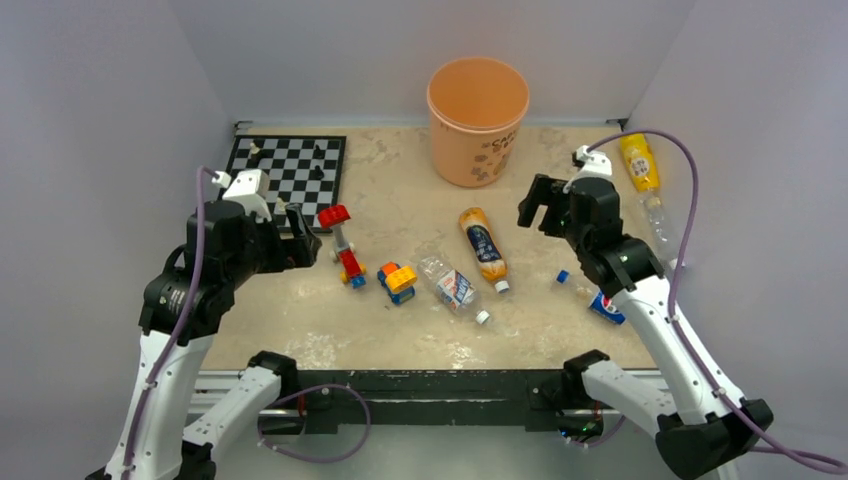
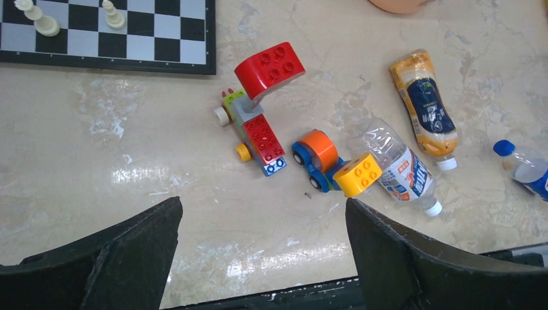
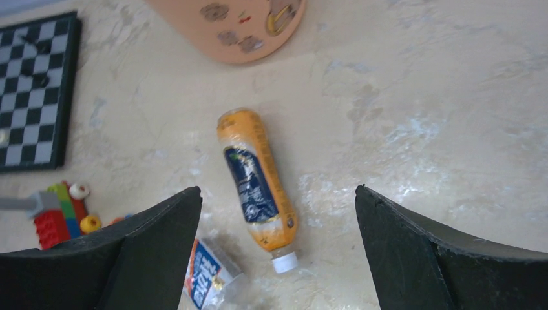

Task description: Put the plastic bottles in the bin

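Note:
The peach-orange bin (image 1: 478,120) stands upright at the back centre. An orange bottle (image 1: 482,246) and a clear bottle (image 1: 452,287) lie mid-table. A blue-capped bottle (image 1: 592,298) lies under my right arm. A yellow bottle (image 1: 640,162) and a clear one (image 1: 660,225) lie by the right wall. My right gripper (image 1: 535,205) is open and empty, above and right of the orange bottle (image 3: 255,184), with the bin (image 3: 232,26) beyond. My left gripper (image 1: 300,245) is open and empty at the left. Its view shows the orange bottle (image 2: 423,111) and the clear bottle (image 2: 400,169).
A chessboard (image 1: 288,165) with a few pieces lies at the back left. A red brick toy (image 1: 342,245) and a blue, orange and yellow toy car (image 1: 397,282) sit between my left gripper and the clear bottle. The car stands just left of that bottle.

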Robot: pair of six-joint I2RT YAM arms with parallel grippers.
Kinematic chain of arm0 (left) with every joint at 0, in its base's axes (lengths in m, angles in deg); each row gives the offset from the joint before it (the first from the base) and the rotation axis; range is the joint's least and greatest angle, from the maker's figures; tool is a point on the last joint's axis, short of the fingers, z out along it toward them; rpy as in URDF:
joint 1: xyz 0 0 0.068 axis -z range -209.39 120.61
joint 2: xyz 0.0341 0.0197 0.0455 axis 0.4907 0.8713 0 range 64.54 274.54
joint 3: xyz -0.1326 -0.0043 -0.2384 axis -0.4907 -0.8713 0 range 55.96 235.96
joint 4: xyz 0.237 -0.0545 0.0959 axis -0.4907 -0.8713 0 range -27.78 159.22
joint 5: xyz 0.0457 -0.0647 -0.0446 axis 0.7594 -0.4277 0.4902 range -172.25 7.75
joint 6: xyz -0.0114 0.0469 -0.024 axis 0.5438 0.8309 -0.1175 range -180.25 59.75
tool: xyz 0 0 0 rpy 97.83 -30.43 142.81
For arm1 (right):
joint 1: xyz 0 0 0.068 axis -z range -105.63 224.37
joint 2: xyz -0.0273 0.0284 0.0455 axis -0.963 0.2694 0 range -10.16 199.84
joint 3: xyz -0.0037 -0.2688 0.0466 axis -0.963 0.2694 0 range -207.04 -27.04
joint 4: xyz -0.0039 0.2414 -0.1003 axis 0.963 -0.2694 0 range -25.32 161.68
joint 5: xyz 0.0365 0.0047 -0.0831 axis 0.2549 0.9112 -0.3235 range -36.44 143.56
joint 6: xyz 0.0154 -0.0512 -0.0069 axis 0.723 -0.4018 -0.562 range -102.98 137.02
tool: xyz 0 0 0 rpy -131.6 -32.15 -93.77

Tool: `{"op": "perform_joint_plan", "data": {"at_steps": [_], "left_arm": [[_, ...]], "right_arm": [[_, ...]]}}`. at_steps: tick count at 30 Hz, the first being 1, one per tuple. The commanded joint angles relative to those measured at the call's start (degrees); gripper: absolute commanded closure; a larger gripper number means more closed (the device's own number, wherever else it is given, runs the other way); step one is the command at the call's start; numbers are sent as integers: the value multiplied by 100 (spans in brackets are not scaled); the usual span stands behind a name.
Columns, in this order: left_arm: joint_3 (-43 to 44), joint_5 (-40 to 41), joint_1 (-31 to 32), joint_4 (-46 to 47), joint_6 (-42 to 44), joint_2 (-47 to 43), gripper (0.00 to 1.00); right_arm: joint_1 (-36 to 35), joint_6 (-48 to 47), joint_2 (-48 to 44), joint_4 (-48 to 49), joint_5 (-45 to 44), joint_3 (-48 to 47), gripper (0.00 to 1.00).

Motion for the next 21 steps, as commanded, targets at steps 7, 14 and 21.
{"op": "perform_joint_plan", "data": {"at_steps": [7,14,21], "left_arm": [[474,-194,178,-218,90,57,0],[477,-24,178,-336,88,124,0],[478,91,178,-417,141,19,0]], "right_arm": [[-808,-413,1331,894,1370,473,8],[-801,-597,2795,1459,1134,354,7],[-792,-972,4180,1447,1139,-191,16]]}}
